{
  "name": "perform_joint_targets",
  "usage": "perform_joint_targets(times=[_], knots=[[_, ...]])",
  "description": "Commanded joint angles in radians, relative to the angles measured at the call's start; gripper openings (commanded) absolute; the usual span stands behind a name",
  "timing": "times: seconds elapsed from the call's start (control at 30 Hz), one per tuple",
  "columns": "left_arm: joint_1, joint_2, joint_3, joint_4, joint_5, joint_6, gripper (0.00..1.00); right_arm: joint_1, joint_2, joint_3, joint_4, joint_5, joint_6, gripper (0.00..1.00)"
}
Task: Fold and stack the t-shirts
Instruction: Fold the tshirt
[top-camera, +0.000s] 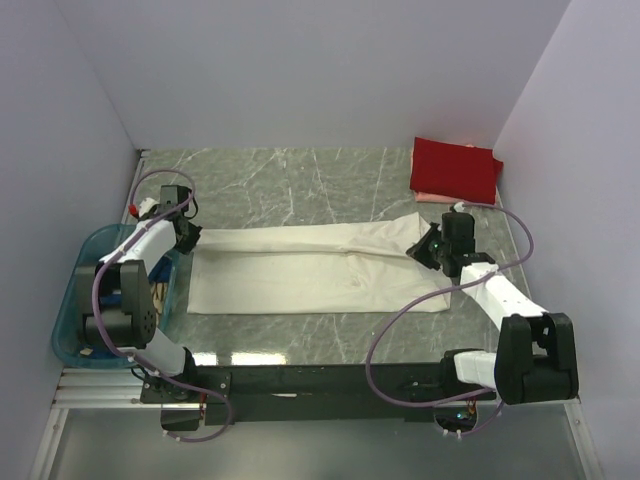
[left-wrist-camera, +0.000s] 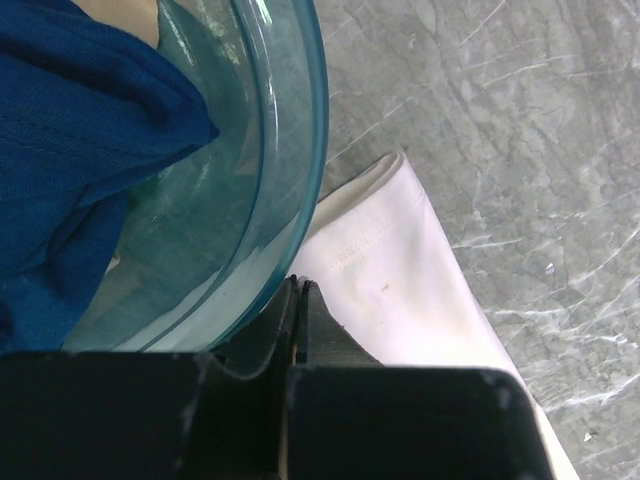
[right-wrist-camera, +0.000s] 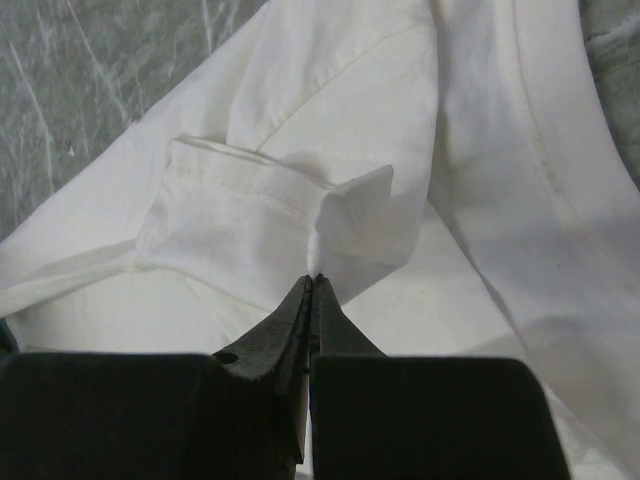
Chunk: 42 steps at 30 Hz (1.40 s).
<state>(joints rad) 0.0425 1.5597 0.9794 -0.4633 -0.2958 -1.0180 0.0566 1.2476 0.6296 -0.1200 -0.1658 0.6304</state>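
Note:
A cream-white t-shirt (top-camera: 310, 270) lies stretched in a long band across the table between both grippers. At its left end my left gripper (top-camera: 190, 238) (left-wrist-camera: 298, 285) is shut with the shirt's hem (left-wrist-camera: 400, 270) at its tips, right beside the basket rim. My right gripper (top-camera: 422, 250) (right-wrist-camera: 313, 280) is shut on a fold of that shirt near a sleeve cuff (right-wrist-camera: 240, 200). A folded red t-shirt (top-camera: 455, 168) rests on a pale pink one (top-camera: 428, 197) at the back right. A dark blue t-shirt (left-wrist-camera: 70, 150) lies in the basket.
The teal plastic basket (top-camera: 70, 300) (left-wrist-camera: 290, 130) stands at the table's left edge, close against the left arm. A bit of tan cloth (left-wrist-camera: 120, 15) shows in it. White walls close in the table at the back and both sides.

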Motion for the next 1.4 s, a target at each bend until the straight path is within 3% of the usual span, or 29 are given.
perform_joint_targets(times=[0.0, 0.93, 1.03, 1.07, 1.17, 1.37], knots=[[0.005, -0.041, -0.011, 0.006, -0.037, -0.016, 0.01, 0.002, -0.056, -0.017, 0.017, -0.003, -0.017, 0.0], [0.007, -0.059, -0.084, -0.002, -0.075, -0.045, 0.01, 0.003, -0.139, -0.166, 0.032, -0.034, -0.028, 0.0], [0.007, -0.093, -0.11, 0.032, -0.046, -0.034, 0.22, 0.003, -0.139, -0.166, 0.025, -0.066, -0.043, 0.17], [0.005, -0.108, -0.116, 0.046, -0.034, -0.027, 0.45, 0.003, -0.143, -0.163, 0.022, -0.075, -0.046, 0.35], [0.007, -0.154, -0.102, 0.061, 0.001, -0.002, 0.74, 0.003, -0.181, -0.142, -0.009, -0.083, -0.063, 0.56], [-0.018, -0.178, -0.018, 0.037, 0.038, 0.042, 0.76, 0.003, -0.203, -0.065, -0.046, -0.06, -0.071, 0.59]])
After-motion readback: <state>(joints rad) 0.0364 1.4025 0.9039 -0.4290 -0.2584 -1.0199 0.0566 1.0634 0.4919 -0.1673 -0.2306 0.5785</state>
